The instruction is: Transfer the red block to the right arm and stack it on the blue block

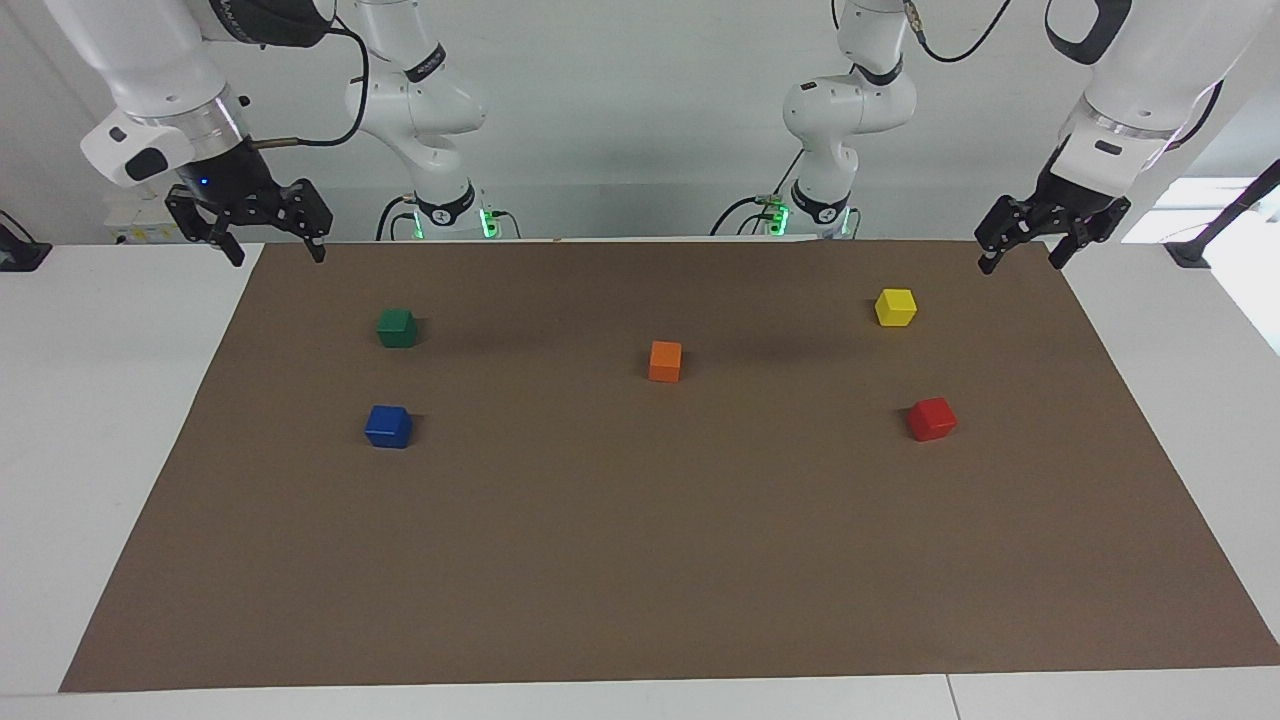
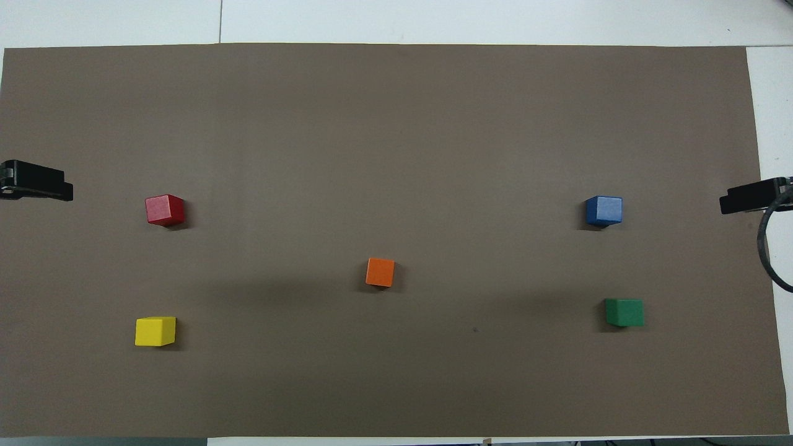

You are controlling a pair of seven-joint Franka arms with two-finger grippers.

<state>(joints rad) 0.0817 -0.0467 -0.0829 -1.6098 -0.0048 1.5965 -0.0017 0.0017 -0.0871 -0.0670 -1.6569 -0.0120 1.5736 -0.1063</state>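
The red block lies on the brown mat toward the left arm's end of the table. The blue block lies on the mat toward the right arm's end. My left gripper hangs open and empty in the air over the mat's left side, apart from the red block. My right gripper, with the blue light at its wrist, hangs open and empty over the mat's right side. Both arms wait.
A brown mat covers most of the white table. An orange block lies mid-mat. A yellow block lies nearer the robots than the red block, and a green block lies nearer than the blue block.
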